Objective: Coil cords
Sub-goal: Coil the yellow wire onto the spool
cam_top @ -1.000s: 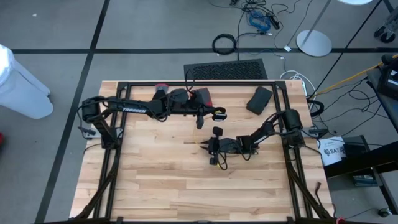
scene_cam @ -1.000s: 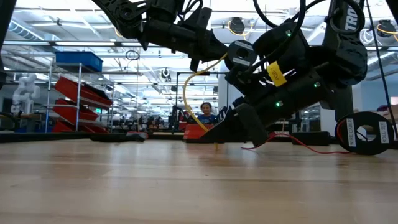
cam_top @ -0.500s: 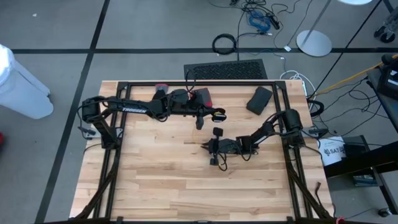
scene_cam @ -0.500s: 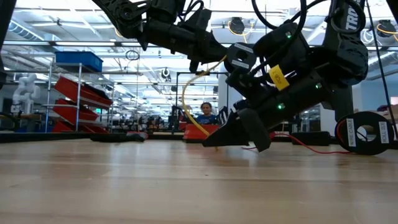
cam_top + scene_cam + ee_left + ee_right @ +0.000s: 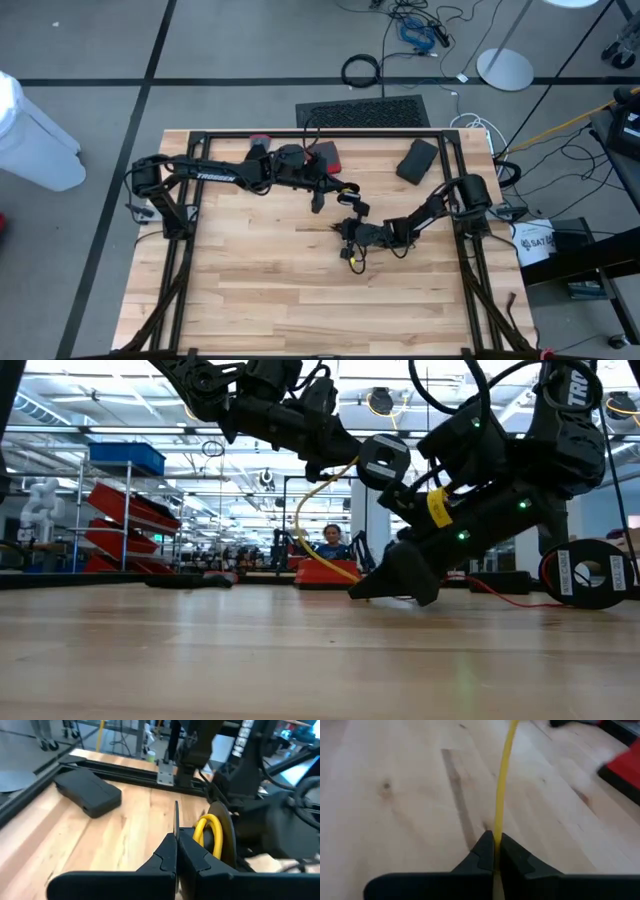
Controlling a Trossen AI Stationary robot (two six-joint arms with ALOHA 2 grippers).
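Observation:
The yellow cord (image 5: pixel 298 525) arcs down from my left gripper (image 5: pixel 338 455) to my right gripper (image 5: pixel 362 590) just above the wooden table (image 5: pixel 250 290). My left gripper (image 5: pixel 176 845) hangs shut above mid-table, with a yellow loop (image 5: pixel 210 832) just beyond its fingertips. My right gripper (image 5: pixel 494 842) is shut on the yellow cord (image 5: pixel 504 775) low over the boards. In the high view the left gripper (image 5: pixel 340 190) lies just on the far side of the right gripper (image 5: pixel 338 232). No black cord or red-tipped piece can be made out. My left gripper is shut with a thin dark sliver (image 5: pixel 176 817) standing out between its fingertips. The yellow cord starts right there, but which part of it is held cannot be told. The fingers come slanting down from the table's left. My right gripper pinches the yellow cord (image 5: pixel 496 827) between its two fingertips, fingers lying along the cord. It comes slanting down from the table's right. From the tips the cord runs on just above the boards.
A black case (image 5: pixel 416 160) lies at the far right of the table and a red object (image 5: pixel 325 155) sits under the left arm. A black frame rail (image 5: pixel 300 133) borders the table. A cable spool (image 5: pixel 590 572) and a red wire (image 5: pixel 490 588) lie behind the right arm.
My right gripper has shut on the yellow cord, turned at the wrist and sunk a little closer to the table. The cord's lower end now runs straight into its fingertips. The left gripper stays shut in place.

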